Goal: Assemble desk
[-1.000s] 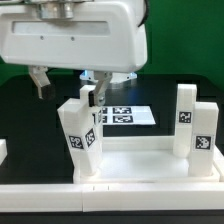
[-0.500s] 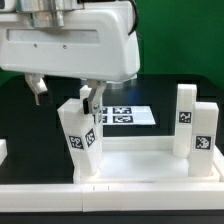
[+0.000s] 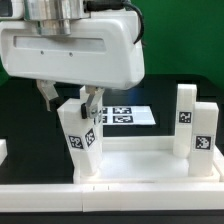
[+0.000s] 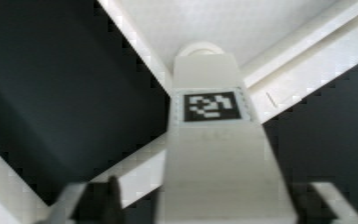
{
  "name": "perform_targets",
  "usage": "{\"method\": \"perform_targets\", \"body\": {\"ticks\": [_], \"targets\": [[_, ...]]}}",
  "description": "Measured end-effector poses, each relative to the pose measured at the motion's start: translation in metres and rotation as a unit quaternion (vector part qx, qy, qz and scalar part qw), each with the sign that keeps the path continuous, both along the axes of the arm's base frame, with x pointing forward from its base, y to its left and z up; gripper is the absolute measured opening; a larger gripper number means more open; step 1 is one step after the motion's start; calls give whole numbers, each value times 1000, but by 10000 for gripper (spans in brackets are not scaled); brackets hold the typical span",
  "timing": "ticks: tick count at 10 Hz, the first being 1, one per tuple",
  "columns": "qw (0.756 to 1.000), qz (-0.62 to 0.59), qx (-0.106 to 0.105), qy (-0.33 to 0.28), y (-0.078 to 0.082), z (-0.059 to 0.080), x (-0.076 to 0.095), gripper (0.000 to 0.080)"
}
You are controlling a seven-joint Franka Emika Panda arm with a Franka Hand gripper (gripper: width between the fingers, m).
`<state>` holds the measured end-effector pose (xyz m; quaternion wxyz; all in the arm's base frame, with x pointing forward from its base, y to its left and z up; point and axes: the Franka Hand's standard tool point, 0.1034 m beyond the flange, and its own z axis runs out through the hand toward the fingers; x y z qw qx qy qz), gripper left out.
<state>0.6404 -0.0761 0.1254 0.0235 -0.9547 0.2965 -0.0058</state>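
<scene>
The white desk top [image 3: 140, 163] lies flat at the front of the black table. Three white tagged legs stand on it, one leaning at the exterior view's left [image 3: 78, 140] and two upright at the right [image 3: 190, 130]. My gripper [image 3: 70, 100] hangs over the left leg, with one finger [image 3: 46, 97] on one side of its top and the other finger [image 3: 92, 104] on the opposite side. In the wrist view the leg [image 4: 215, 130] with its tag runs between the fingers [image 4: 98, 200], with gaps on both sides. The gripper [image 4: 211, 208] is open and holds nothing.
The marker board [image 3: 128, 116] lies flat on the table behind the left leg. A small white part [image 3: 3, 150] shows at the exterior view's left edge. The bulky arm body [image 3: 75, 45] fills the upper part of the view.
The gripper has come down, so its fingers now straddle the top of the left leg. The legs and desk top have not moved.
</scene>
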Motion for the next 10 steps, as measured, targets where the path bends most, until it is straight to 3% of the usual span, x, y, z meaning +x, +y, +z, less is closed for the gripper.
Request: {"method": "perform_targets", "body": {"ticks": [1,3,6,8,10], "targets": [[1000,-3,0,0,0,0,0,288],[1000,-24,-1,-1,0,0,0,288],[985,-171,-5,-19,7,-1,5,287],[960,-278,-10,-35,6,-1,1,287],[918,-394,2,-37,6,-1,-5,287]]}}
